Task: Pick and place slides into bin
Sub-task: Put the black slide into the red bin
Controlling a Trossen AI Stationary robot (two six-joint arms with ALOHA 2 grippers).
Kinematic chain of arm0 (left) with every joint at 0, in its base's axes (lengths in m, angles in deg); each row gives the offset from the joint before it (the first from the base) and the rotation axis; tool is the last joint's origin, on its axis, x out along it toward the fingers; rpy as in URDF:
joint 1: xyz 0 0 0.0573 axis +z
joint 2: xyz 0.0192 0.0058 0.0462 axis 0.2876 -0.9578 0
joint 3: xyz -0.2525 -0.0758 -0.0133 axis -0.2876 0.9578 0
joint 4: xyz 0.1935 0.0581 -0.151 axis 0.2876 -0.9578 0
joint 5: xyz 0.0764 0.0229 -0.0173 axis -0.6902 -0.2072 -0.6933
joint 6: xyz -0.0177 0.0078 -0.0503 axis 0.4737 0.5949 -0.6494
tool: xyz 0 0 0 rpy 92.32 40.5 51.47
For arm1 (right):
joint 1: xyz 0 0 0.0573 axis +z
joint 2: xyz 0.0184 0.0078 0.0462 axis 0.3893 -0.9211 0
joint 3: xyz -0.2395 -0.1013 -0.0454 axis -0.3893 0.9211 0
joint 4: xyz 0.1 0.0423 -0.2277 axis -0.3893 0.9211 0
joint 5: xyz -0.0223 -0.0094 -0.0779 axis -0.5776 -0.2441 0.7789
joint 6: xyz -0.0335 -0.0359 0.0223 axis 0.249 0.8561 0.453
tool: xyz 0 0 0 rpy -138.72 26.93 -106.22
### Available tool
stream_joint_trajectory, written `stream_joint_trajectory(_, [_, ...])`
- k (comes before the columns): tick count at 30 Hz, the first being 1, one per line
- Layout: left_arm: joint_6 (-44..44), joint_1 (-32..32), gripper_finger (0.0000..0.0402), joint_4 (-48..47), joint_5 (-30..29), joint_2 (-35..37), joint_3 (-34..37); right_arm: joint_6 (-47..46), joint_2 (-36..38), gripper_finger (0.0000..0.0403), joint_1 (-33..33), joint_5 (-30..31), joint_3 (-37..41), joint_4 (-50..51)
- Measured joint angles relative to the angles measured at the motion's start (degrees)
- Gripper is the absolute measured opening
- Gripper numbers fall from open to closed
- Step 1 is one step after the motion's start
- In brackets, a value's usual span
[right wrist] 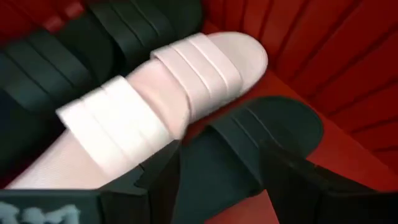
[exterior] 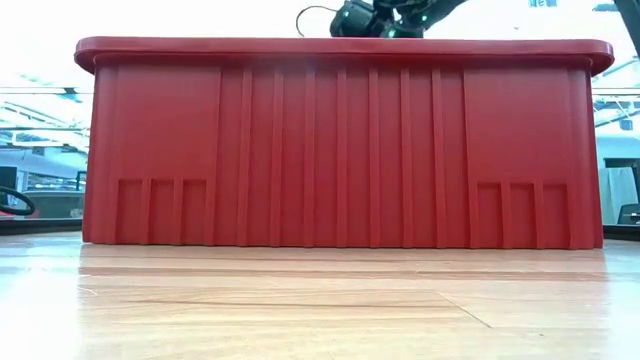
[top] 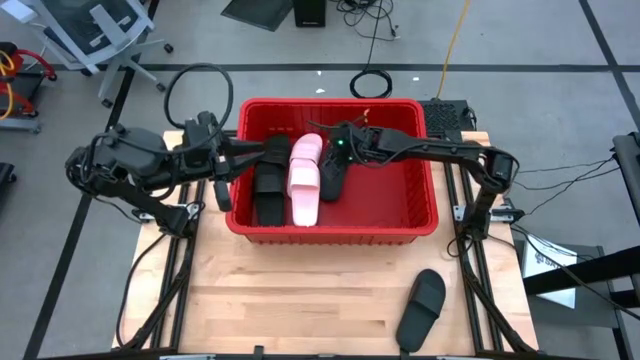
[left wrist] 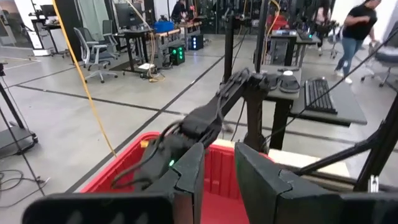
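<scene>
The red bin stands at the middle of the table and fills the low view. In it lie two black slides at the left and two pale pink slides beside them, one partly on the other. My right gripper is low inside the bin, part open above another black slide. My left gripper is open and empty over the bin's left rim. One more black slide lies flat on the table at the near right. My right gripper has the black slide below its two fingers, with nothing held between them. The fingers slant down from the right and far side. The slide's toe end lies on the bin floor beside the pink slide.
The bin's walls stand high around the slides. Bare wood lies in front of the bin, at the near left and middle. A keyboard and cables lie beyond the table's far right corner. A person walks in the room far behind, in the left wrist view.
</scene>
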Motion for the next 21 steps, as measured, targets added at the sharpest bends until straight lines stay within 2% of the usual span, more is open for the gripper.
stream_joint_trajectory(10, [0.7,0.0,0.0088,-3.4,0.4,0.1,0.0,-9.0,7.1,0.0201,3.0,-3.1,0.0,-6.1])
stream_joint_trajectory(15, [0.8,0.0,0.0088,-3.2,2.8,0.3,0.0,-12.8,11.2,0.0201,4.1,-3.0,0.0,-15.8])
stream_joint_trajectory(21, [3.6,0.0,0.0088,-3.1,2.9,0.4,0.0,-18.1,14.9,0.0201,5.8,-2.9,0.0,-33.0])
